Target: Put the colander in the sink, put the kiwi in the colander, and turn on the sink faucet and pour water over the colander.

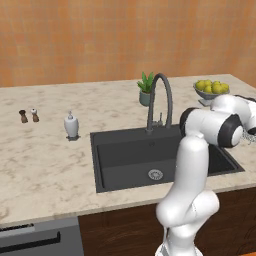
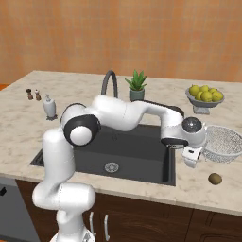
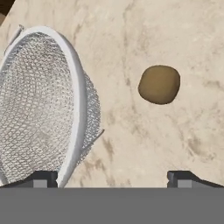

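Note:
The silver-white mesh colander [image 2: 222,142] rests on the counter right of the sink [image 2: 137,151]; the hand view shows the colander [image 3: 39,105] tilted, at left. The brown kiwi [image 2: 215,178] lies on the counter in front of the colander, and in the hand view the kiwi [image 3: 159,84] sits apart to its right. My gripper [image 2: 191,158] hangs at the colander's left rim, open; in the hand view the gripper [image 3: 113,179] has the rim just inside its left finger. The dark faucet [image 1: 162,95] arches over the sink [image 1: 150,155]. No water runs.
A grey footed bowl of yellow-green fruit [image 2: 204,97] stands behind the colander. A potted plant [image 2: 136,85] sits by the faucet. A soap dispenser [image 1: 71,125] and two small shakers [image 1: 28,116] stand left of the sink.

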